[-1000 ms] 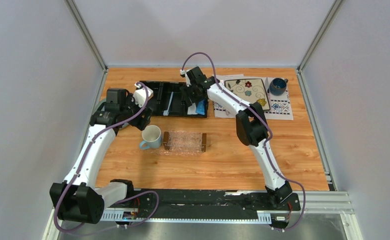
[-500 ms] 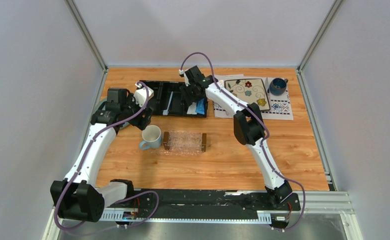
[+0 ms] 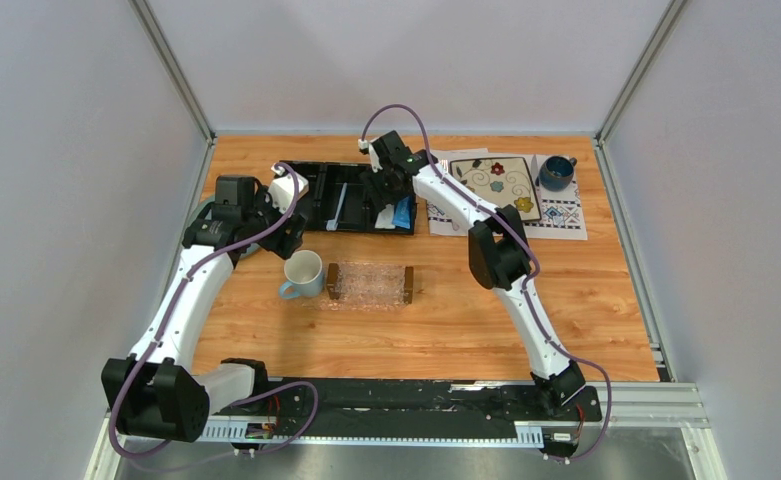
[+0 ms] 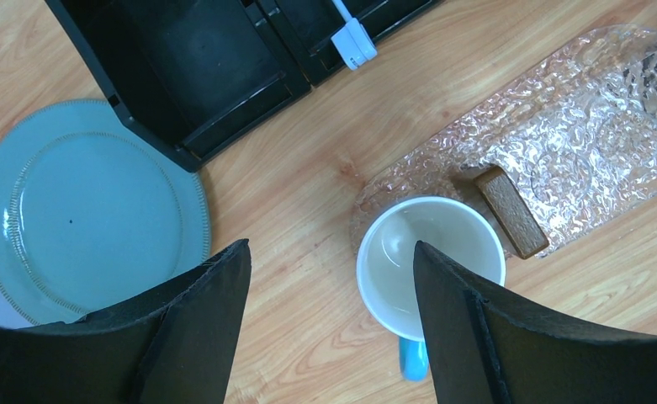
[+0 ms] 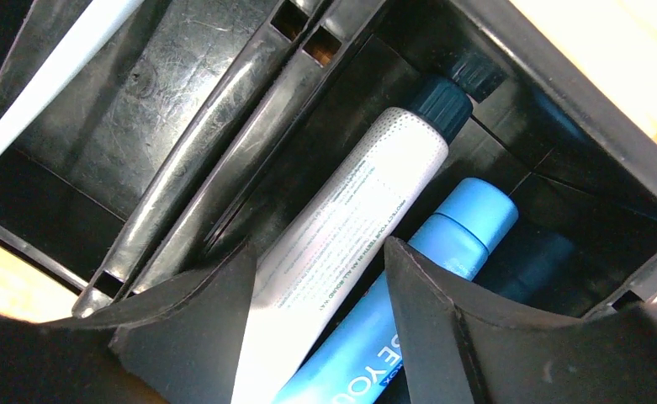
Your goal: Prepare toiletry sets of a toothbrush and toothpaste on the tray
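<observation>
Black organizer (image 3: 318, 200) sits far-centre on the wood table (image 3: 446, 320).

Top cam only:
- Toothbrush (image 3: 340, 205) lies lengthwise in the organizer's middle compartment, pale white/lt-blue.
- Tray (image 3: 371, 282) is near-centre, well apart from the toothbrush, w/ the mug (image 3: 304, 272) just left of it.
- Floral plate (image 3: 503, 185) and dark blue cup (image 3: 556, 172) are at far right on a printed mat.
- R arm reaches over the organizer's right compartment. L arm is bent over the table's left side.

L wrist cam only:
- Teal plate (image 4: 81, 219) is on the left, mostly hidden under the arm in top cam, w/ the organizer corner overlapping its rim.
- Mug interior is visible, and the mug rim is touching or just beside the tray's brown end bar (image 4: 511, 210); can't tell which.
- Clear tray texture shows in detail.

R wrist cam only:
- Right compartment holds a white tube (image 5: 367, 185) w/ dark cap and a blue tube (image 5: 451, 236) alongside, touching.
- Tubes show just as a white and a blue patch from the top.

Grippers:
- L gripper (image 4: 331, 252) has jaws spread wide, nothing between them, hovering above bare wood btwn teal plate and mug.
- R gripper (image 5: 318, 252) has jaws apart, down in the right compartment, straddling the white tube's lower body. Can't tell if the pads touch it. Tube lies flat, not lifted.
</observation>
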Robot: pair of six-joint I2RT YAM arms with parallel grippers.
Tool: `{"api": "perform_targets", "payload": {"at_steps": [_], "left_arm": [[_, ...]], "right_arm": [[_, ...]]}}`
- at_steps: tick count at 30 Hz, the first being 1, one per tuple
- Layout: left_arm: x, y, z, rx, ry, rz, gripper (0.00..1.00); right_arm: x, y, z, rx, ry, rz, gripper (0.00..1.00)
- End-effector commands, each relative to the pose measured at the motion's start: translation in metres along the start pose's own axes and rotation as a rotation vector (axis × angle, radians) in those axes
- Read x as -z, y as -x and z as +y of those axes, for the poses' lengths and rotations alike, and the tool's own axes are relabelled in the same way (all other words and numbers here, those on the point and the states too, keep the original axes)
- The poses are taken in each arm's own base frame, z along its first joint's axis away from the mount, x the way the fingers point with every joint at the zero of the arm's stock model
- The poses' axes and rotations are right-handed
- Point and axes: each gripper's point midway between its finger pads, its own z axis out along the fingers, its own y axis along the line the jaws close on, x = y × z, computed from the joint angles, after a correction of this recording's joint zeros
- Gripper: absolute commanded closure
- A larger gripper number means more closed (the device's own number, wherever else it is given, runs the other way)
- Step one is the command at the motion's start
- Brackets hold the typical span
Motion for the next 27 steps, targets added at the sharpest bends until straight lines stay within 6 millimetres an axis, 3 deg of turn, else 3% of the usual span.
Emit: {"api": "perform_targets", "payload": {"at_steps": [1, 7, 27], "left_arm": [[-0.001, 0.010, 0.000, 0.000, -0.006, -0.035, 0.21], [0.000, 0.011, 0.001, -0.004, 0.001, -0.038, 0.22], [-0.002, 0.011, 0.004, -0.010, 0.006, -0.033, 0.22]], "right_arm": [[-0.024, -0.063, -0.017, 0.030, -0.040, 0.211, 0.36], [-0.024, -0.063, -0.021, 0.016, -0.035, 0.217, 0.45], [0.005, -0.013, -0.010, -0.063, 0.081, 0.080, 0.76]]}}
